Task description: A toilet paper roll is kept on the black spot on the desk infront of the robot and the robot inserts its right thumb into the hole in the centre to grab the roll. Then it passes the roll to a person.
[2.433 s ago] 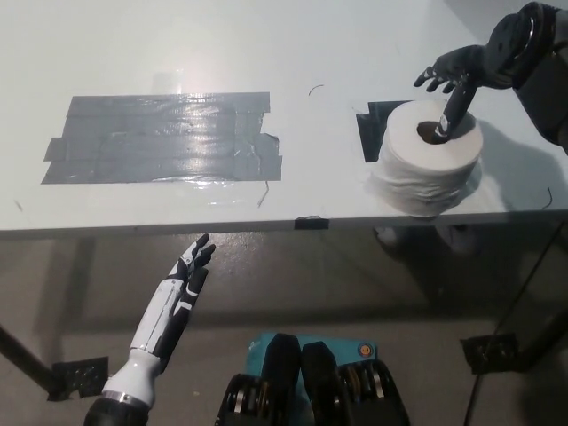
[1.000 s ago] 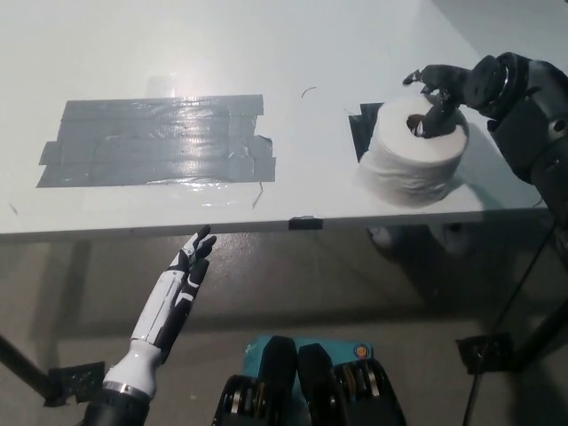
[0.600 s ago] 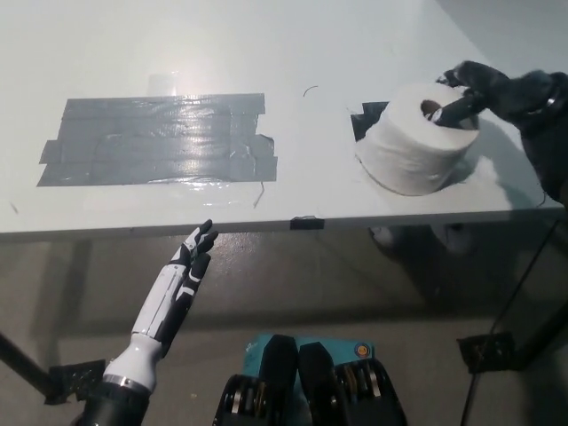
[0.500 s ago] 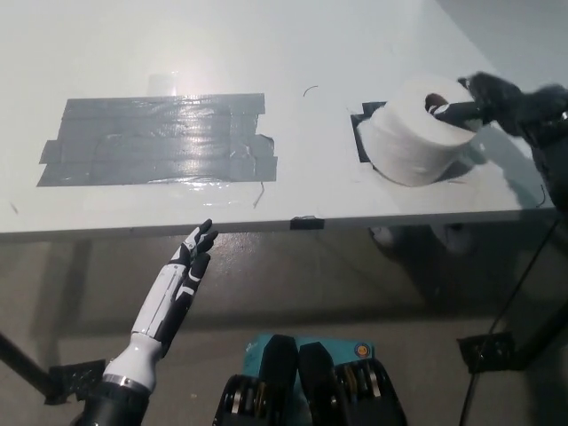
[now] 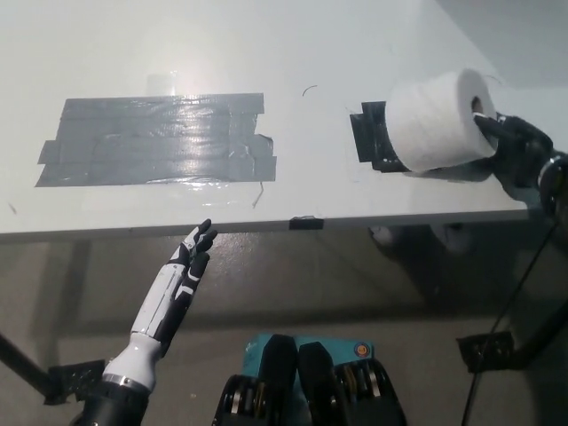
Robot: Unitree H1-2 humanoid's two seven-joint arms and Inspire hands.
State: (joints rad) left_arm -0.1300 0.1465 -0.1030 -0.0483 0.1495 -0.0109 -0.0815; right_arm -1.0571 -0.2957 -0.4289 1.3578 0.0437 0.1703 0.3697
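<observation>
Now we have the white toilet paper roll (image 5: 437, 121) tipped on its side and lifted off the white desk (image 5: 266, 53), its hollow core facing our black right hand (image 5: 513, 148). That hand has its thumb pushed into the core, and the roll hangs from it; how far the other fingers wrap the outside we cannot tell. The roll hovers just above the black tape spot (image 5: 373, 138), which now shows bare at the roll's left and lower side.

Half a second ago the roll was tilted but still resting on that black spot; earlier again it stood upright there with the thumb going down into the hole from above. So the change is a swing of the wrist that turned the roll sideways and raised it clear. We judge the grab to be done and the hand-over to be the part left; a person's feet are in view under the desk edge.

Well to the left of the black spot, the broad grey tape patch (image 5: 155, 138) lies as it did in every earlier frame. Our white left hand (image 5: 189, 264) rests below the desk edge, under that patch, fingers apart and holding nothing, as before.
</observation>
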